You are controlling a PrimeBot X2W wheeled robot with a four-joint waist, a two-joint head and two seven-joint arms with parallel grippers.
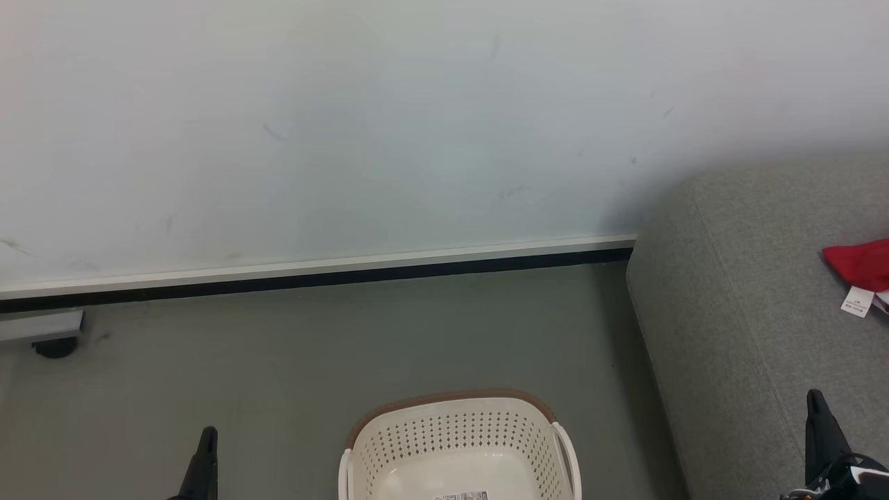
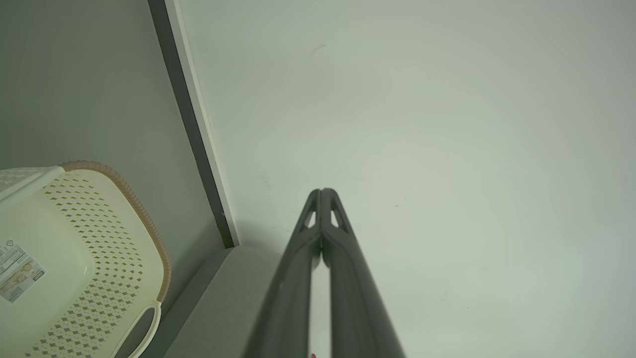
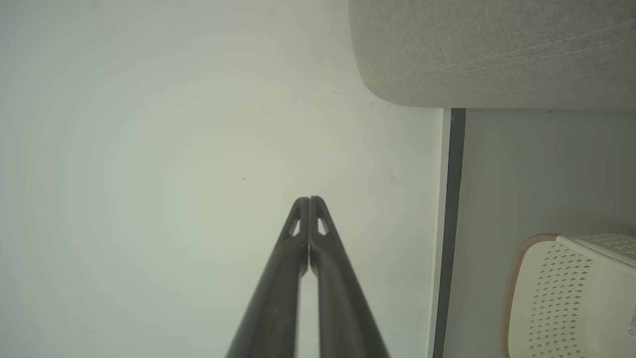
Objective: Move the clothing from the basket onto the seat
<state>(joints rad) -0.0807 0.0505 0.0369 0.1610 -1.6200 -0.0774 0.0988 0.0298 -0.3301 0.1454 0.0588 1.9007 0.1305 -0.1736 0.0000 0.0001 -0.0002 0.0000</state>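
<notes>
One basket, one seat and two grippers were in the head view, along with a single patch of red clothing bearing one white tag. The frame's edge cut the cloth, so it could not be told whether it was one garment or more.

The clothing lay on the seat, at about 3 o'clock in the head view. The basket stood on the grey floor at 6 o'clock, just beside the seat's front edge. Its bare bottom showed one paper label.

The left gripper stood at 7 o'clock and the right gripper at 4 o'clock, both pointing up the view. From the right gripper the clothing lay near 12 o'clock, apart from it across the grey fabric. From the left gripper it lay toward 2 o'clock, well apart, with the basket between them.

In the left wrist view the left gripper's fingers were pressed together at the tips with nothing between them, aimed at the pale wall, and the basket sat at 8 o'clock. In the right wrist view the right gripper's fingers were likewise fully closed on nothing, with the seat at 1 o'clock and the basket at 4 o'clock.
</notes>
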